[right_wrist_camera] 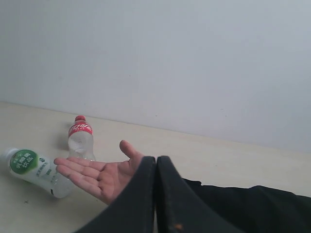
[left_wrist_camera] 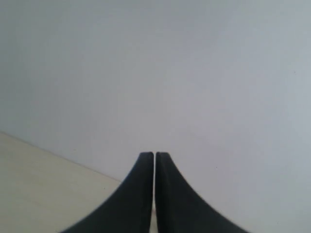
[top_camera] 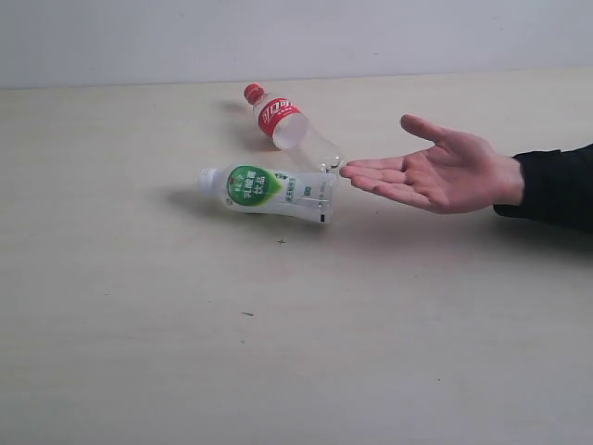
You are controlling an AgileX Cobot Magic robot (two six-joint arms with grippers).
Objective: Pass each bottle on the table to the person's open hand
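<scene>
Pale beige table (top_camera: 139,352) w/ two bottles lying on their sides near mid-table. Person's open hand (top_camera: 435,174) sat at the right, palm up, fingertips just beside both bottle bases. Green-white label bottle (top_camera: 269,192) lay nearer the camera, white cap to the left. Red-label bottle (top_camera: 287,125) lay just behind it, red cap pointing away. Left gripper (left_wrist_camera: 154,155) & right gripper (right_wrist_camera: 156,159): both closed, holding nothing.

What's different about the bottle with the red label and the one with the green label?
The red-label bottle has a red cap; the green-label bottle has a white cap. The red-label bottle lies farther back on the table, slanted; the green-label bottle lies in front of it, nearly sideways. Both are clear, lying down, bottoms near the person's open hand.
</scene>
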